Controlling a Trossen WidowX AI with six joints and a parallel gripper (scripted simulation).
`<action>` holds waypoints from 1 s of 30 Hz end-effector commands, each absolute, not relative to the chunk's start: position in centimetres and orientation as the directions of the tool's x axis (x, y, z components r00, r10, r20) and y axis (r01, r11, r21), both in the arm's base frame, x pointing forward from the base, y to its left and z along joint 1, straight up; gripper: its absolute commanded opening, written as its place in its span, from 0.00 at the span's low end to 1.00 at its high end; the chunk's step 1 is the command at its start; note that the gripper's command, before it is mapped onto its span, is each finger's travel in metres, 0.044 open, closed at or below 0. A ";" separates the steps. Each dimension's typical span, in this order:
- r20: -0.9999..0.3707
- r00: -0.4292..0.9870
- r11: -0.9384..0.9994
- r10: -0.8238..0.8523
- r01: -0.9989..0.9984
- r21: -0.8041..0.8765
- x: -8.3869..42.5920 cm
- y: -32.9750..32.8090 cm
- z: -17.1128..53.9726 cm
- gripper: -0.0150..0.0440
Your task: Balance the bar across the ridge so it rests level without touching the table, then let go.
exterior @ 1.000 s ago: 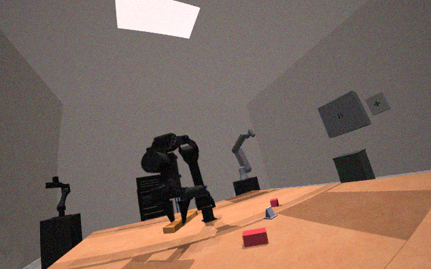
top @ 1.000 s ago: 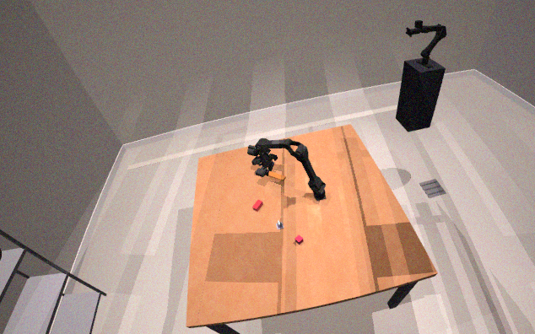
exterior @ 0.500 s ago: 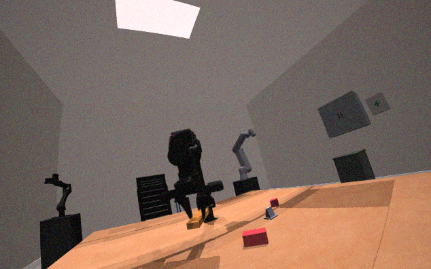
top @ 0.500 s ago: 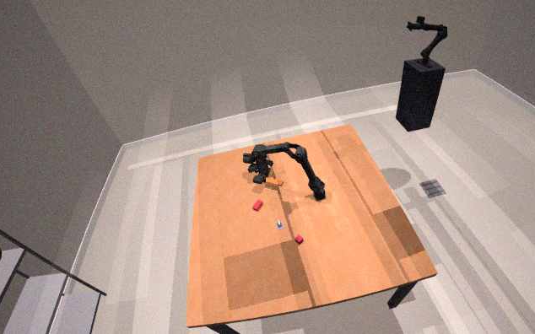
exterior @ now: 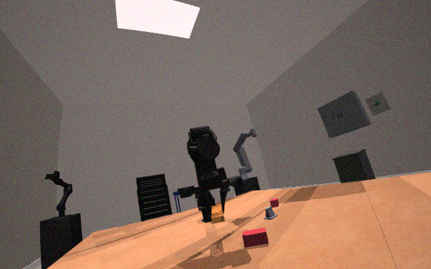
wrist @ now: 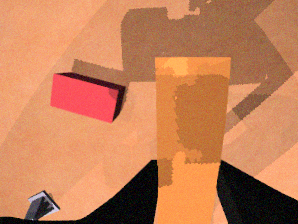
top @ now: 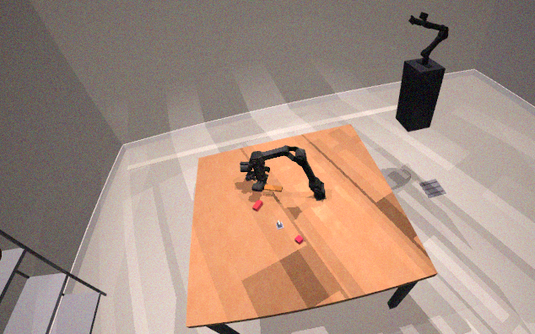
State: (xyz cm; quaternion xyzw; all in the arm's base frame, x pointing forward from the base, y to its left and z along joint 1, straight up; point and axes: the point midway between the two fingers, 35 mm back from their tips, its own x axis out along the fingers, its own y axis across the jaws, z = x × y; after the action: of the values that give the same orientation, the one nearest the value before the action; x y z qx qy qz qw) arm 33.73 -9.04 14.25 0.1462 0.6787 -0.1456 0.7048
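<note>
Bar (top: 273,188) (exterior: 218,211) (wrist: 192,115), one: orange, flat-faced, straight-edged, patched with shadow; lying near the table's centre in the top view. Long axis: running nearly left to right there, its free end pointing right; in the wrist view, running up the frame from the bottom edge. Gripper (top: 259,186) (exterior: 215,217) (wrist: 185,167): clamping the bar between its fingers. Ridge (top: 279,224) (exterior: 270,212) (wrist: 41,206): grey, standing apart from the bar, lower left in the wrist view. Wall cabinet (exterior: 345,114): grey, hanging at right in the exterior view, contents hidden.

Orange bar (wrist: 192,120) gripped in black end effector (wrist: 185,167), red block (wrist: 84,97) to one side, small grey ridge (wrist: 41,206) near corner
</note>
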 end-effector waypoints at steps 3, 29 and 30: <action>-0.999 0.035 0.934 -0.007 0.358 0.006 34.2 -6.7 14.3 0.25; -0.999 0.035 0.990 0.004 0.143 0.009 34.6 3.6 14.3 0.25; -0.999 0.035 0.991 0.004 0.135 0.009 34.5 4.0 14.3 0.25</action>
State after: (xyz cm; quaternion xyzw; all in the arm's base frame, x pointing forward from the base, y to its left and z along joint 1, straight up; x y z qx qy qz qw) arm 34.69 2.81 14.29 0.0588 0.6920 -0.0527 0.7175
